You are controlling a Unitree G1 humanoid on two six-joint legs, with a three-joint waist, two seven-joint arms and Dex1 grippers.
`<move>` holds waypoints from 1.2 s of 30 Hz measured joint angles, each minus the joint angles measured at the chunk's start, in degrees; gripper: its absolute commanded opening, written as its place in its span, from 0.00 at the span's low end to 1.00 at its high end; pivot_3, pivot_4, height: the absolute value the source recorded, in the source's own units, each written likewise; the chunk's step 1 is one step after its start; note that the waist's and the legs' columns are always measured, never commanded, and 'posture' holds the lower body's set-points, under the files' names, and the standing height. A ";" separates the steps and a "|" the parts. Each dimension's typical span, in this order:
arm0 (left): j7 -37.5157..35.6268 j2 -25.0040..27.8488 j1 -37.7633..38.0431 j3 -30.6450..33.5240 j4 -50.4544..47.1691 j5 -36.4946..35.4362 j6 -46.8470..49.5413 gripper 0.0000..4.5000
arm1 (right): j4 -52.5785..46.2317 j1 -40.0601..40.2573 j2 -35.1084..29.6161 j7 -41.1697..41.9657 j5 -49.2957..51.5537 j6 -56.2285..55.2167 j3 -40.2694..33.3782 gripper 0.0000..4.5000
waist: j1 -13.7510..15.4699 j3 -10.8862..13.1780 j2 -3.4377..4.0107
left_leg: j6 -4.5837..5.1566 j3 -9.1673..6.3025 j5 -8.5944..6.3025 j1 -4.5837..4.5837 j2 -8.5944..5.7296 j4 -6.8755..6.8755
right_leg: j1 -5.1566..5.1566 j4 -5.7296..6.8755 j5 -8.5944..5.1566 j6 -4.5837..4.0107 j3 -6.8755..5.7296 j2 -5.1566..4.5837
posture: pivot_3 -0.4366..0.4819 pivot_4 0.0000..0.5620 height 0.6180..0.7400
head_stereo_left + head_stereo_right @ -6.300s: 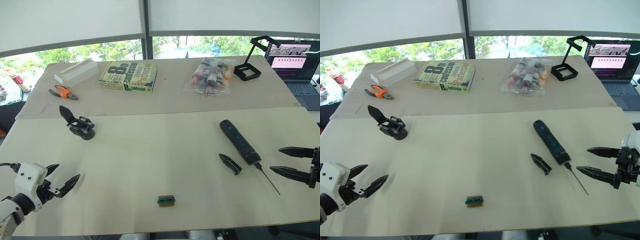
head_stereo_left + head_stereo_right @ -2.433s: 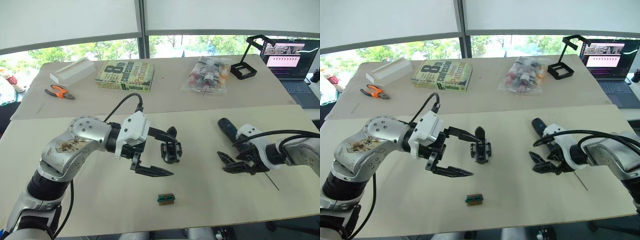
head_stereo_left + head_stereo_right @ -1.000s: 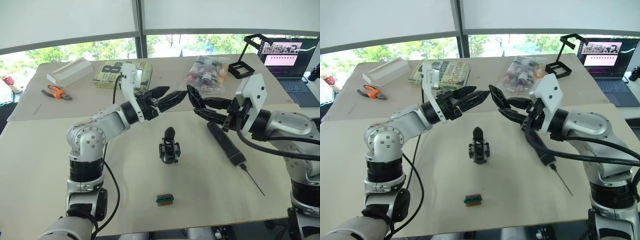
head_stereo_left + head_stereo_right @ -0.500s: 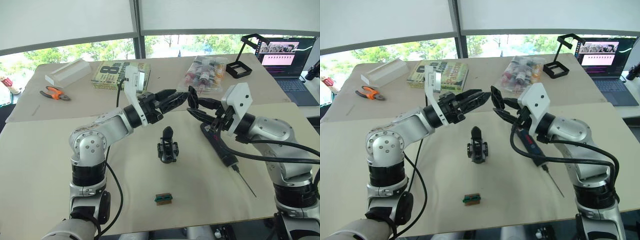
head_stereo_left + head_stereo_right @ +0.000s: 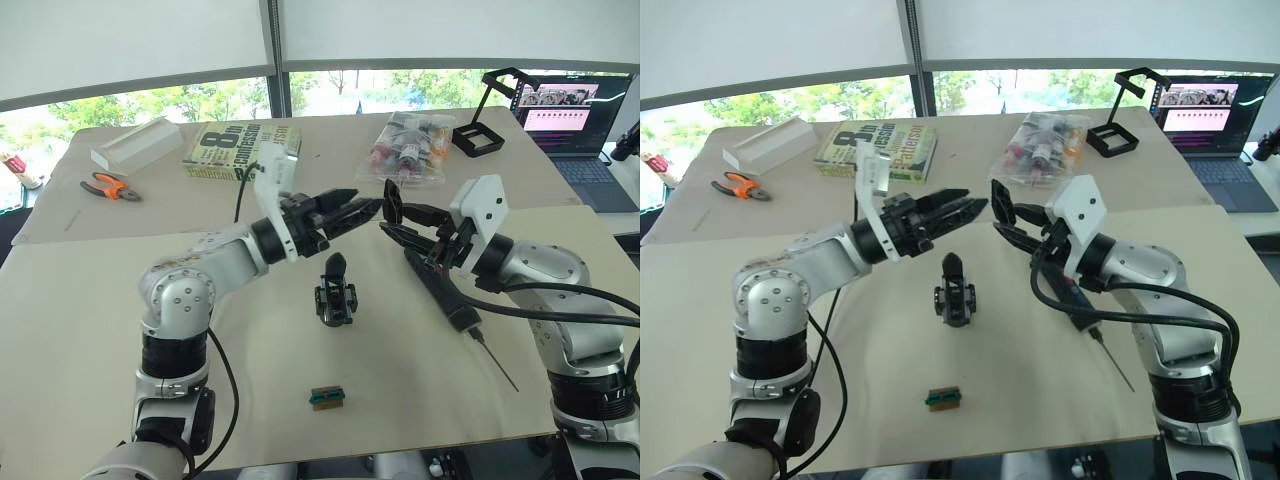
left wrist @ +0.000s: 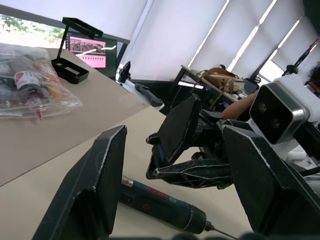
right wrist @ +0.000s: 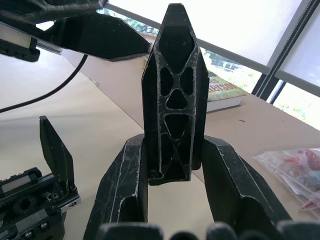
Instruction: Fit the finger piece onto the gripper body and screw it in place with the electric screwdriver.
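Observation:
The gripper body stands on the table's middle with its one black finger pointing up. Above and behind it my two grippers meet tip to tip. My right gripper is shut on the finger piece, which stands upright across its fingertips, point up. My left gripper is open, its fingers spread to either side of the finger piece without touching it. The electric screwdriver lies on the table under my right arm, its thin bit pointing at the front edge.
A small green-brown block lies near the front edge. On the back table are a book, orange pliers, a white box, a bag of bottles and a black stand. A laptop sits far right.
Both grippers have risen higher and drawn together over the gripper body. The left gripper's fingers have narrowed somewhat. The right gripper has picked up the finger piece.

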 measured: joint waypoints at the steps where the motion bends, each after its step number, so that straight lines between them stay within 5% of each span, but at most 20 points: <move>1: -0.16 -0.41 0.00 -1.10 -0.04 1.16 -0.88 0.72 | -0.15 -0.19 0.24 -0.22 -0.20 0.09 0.64 0.26 | 0.02 0.00 0.00 | 0.00 0.01 0.00 0.00 0.00 0.00 | 0.01 0.00 0.00 0.00 0.00 0.00 | 0.48 0.27 0.98; 18: -0.48 -4.09 -0.85 -4.43 1.63 9.74 -7.26 0.72 | -2.51 -1.69 0.65 -1.80 -0.65 2.82 2.29 0.26 | 0.07 0.00 0.00 | 0.00 0.05 0.00 0.00 0.05 -0.01 | 0.00 -0.03 0.02 -0.04 0.03 0.04 | 0.48 0.27 0.98; 25: -0.60 -4.99 -0.83 -4.29 2.54 10.92 -7.57 0.04 | -2.79 -1.49 0.06 -1.94 -1.55 2.56 2.60 0.26 | 0.08 0.00 0.00 | 0.00 0.06 0.00 0.00 0.05 -0.01 | 0.00 -0.02 0.02 -0.04 0.04 0.04 | 0.48 0.27 0.98; 33: -1.80 -5.39 -0.85 -4.28 3.56 11.13 -7.62 0.02 | -3.22 -0.17 -2.10 -1.25 -4.74 -1.31 2.96 0.25 | 0.05 0.00 0.00 | 0.00 0.05 0.00 0.00 0.05 -0.02 | 0.00 -0.04 0.03 -0.03 0.03 0.05 | 0.48 0.27 0.98; 34: -2.11 -5.24 -1.08 -4.27 3.70 11.04 -7.58 0.02 | -3.22 -0.03 -2.34 -0.90 -5.23 -2.14 2.93 0.47 | 0.06 0.00 0.00 | 0.00 0.06 0.00 0.00 0.05 -0.02 | 0.00 -0.03 0.03 -0.03 0.03 0.05 | 0.48 0.27 0.98; 36: -3.23 -3.99 -2.64 -4.12 4.52 10.63 -6.91 0.02 | -3.65 0.05 -3.98 1.31 -4.95 -2.98 2.83 0.62 | 0.07 0.00 -0.01 | -0.01 0.06 0.00 0.00 0.06 -0.01 | 0.00 -0.02 0.03 -0.04 0.03 0.06 | 0.48 0.27 0.98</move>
